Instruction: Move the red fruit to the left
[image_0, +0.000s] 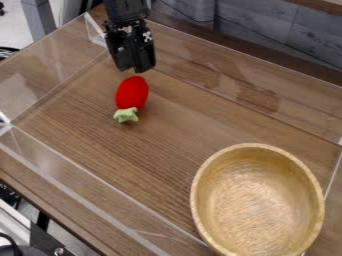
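The black end effector (132, 66) hangs over the far left part of the wooden desk (201, 130), tipped steeply downward with its two dark fingers (120, 56) close together. Nothing sits between them; it holds nothing. The fingertips stop just above and beyond the small red oval toy fruit (130, 94), and from this angle it is hard to tell whether a tip brushes the fruit's far end or clears it by a little.

The red fruit lies on its side on the desk, left of centre, its light green leafy cap (127, 116) pointing toward the near edge. It is well apart from the round, light wooden bowl (258, 202), which stands at the near right corner and is cut off by the bottom of the view.

A clear plastic wall (54, 190) runs around the working area; its near and left panels show mostly as pale edges and glare. The arm above the end effector is cut off by the top of the view. The dark shapes beyond the far wall and at the near left corner are too blurred or cropped to make out.
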